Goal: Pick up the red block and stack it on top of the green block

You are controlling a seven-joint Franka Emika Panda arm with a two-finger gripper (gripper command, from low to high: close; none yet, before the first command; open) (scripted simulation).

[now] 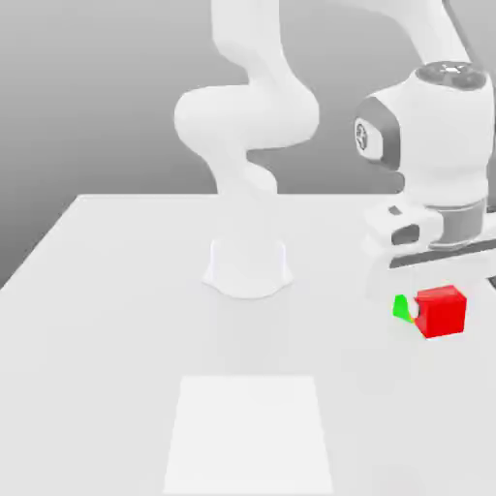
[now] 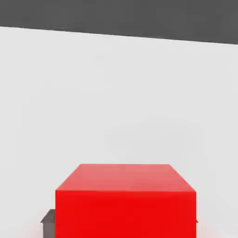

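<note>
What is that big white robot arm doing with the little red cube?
The white robot arm's gripper is shut on the small matte red cube, at the exterior view's right side of the pale table. A small bright green cube peeks out just beside and behind the red one. Whether the red cube is lifted or resting on the table can't be told.

We see a pale desk (image 1: 116, 320) carrying the arm's round base (image 1: 248, 269) toward its back. A lighter square patch (image 1: 248, 436) lies at the front. Near the exterior view's right, the green block (image 1: 400, 308) sits beside the red block (image 1: 443, 311).
</note>
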